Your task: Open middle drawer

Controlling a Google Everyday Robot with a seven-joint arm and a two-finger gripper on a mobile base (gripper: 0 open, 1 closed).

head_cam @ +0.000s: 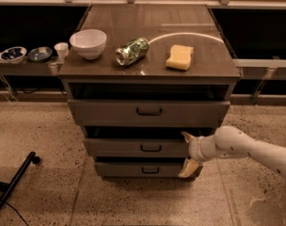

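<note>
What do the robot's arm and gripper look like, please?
The arm is a smooth, rounded white tube with a few small dark specks; no loose cables show. The gripper, at the right end of the middle drawer, has two short, tapered, cream-yellow fingers.

Cabinet top (213, 62), centre frame: white bowl (88, 42) at left, green can (131, 51) on its side in the mid, yellow sponge (180, 57) to the right, all apart. Gripper (189, 152) lower right, fingers spread, at middle drawer's (133, 148) right end.
</note>
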